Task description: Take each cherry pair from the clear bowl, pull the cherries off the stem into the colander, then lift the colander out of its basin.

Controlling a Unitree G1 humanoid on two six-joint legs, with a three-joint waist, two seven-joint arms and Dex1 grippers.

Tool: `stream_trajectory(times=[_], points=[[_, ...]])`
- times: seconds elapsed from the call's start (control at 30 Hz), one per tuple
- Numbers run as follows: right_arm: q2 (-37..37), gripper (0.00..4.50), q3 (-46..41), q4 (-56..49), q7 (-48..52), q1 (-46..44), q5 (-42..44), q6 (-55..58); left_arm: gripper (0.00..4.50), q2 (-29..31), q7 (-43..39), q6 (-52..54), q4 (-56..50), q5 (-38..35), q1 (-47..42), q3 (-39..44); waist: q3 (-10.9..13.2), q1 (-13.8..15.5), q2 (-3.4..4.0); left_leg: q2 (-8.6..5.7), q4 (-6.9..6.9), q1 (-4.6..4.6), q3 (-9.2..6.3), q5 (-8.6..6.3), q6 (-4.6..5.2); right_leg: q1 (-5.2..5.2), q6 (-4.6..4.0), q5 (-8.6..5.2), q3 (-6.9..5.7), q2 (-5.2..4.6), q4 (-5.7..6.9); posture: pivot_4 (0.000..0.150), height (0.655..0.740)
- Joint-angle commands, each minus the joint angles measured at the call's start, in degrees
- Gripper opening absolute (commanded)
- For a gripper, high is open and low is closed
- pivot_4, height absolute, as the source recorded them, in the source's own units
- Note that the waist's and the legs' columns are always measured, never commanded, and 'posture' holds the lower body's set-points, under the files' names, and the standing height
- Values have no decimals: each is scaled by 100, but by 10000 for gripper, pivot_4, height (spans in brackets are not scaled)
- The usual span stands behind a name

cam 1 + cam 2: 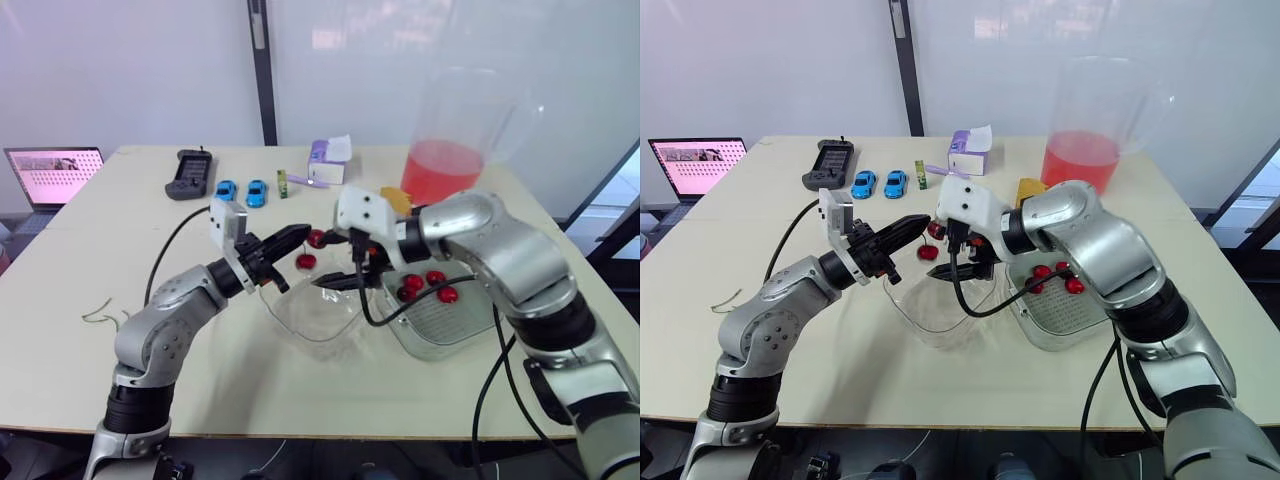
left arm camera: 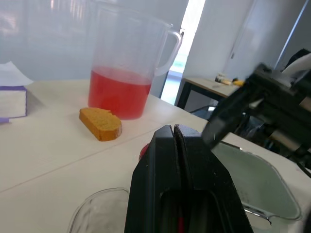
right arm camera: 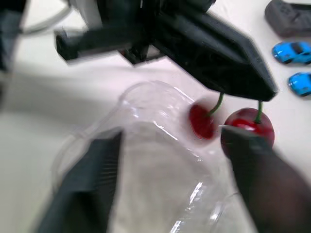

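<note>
Step in hand: pulling the cherries off the stem, judging by the two arms meeting mid-frame in the left eye view.
Left pincer (image 1: 298,234): clenched on the stem of the cherry pair (image 3: 247,125), at the centre of the frame.
Right pincer (image 3: 176,138): released, its fingers spread wide. One finger is close by the nearer cherry; whether it touches I cannot tell.
Cherry pair, place: hanging from the left pincer just above the far rim of the clear bowl (image 1: 310,318), not yet over the colander (image 1: 445,318) at right of centre.
Doing it well: carry the pair over the colander first, or a freed cherry is likely to drop into the bowl. Close the right fingers round one cherry only and gently, since it probably bruises. Pull straight away from the stem while the left grip stays firm.
Basin (image 1: 415,348): holds the colander, lower right of centre on the desk (image 1: 60,380).
Count, pairs in the grip: one, with two cherries.
Count, loose cherries in the colander: at least four.
Count, bowl and colander: one each; the bowl looks empty.
Count, blue toy cars (image 1: 242,191): two, upper left of centre.
</note>
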Motion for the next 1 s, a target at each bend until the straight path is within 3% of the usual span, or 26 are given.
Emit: stream_trajectory(times=[0.03, 0.23, 0.4, 0.57, 0.77, 1.0], points=[[-212, 44678, -646, 69, 247, -273, 679, 566, 0, -52, 70, 84, -202, -375, -102, 267, 0, 4, 0, 0, 0, 0, 0, 0, 0, 0, 0, 0, 0, 0, 0, 1500, 7400], [-983, 44678, -1081, 281, 648, -283, 1252, 597, 0, 204, -74, 767, -147, -1469, -220, 688, 0, 16, 0, -1, -2, -1, 0, -1, 2, 3, 0, 0, 0, -1, -8, 1500, 7400], [-1124, 44678, -1331, 772, 360, -369, 1433, 886, 0, 1053, -975, 1538, -140, -2053, -266, 587, 0, -17, 1, 1, -6, 5, 2, -1, 2, 4, 0, 0, 2, 4, -6, 1500, 7400], [-812, 44678, -1496, 381, -57, -26, 2008, 1769, 0, 1603, -1814, 1770, 168, -1963, -568, 328, 0, 4, 1, 0, -8, 3, 2, -1, 1, 2, 0, 0, 1, 4, -8, 1500, 7400], [-11, 44678, -1808, -126, -781, 207, 2586, 2647, 0, 1390, -1992, 1600, 566, -1695, -948, 181, 1, -1, 1, 0, -7, 3, 1, -1, 1, 4, 0, 0, 0, 4, -9, 1500, 7400], [356, 44678, -1896, -102, -1278, 82, 2828, 2851, 0, 1180, -1963, 1589, 510, -1608, -898, 185, 1, -4, 1, 1, -7, 2, 1, 0, 1, 3, 0, 0, 0, 4, -9, 1500, 7400]])
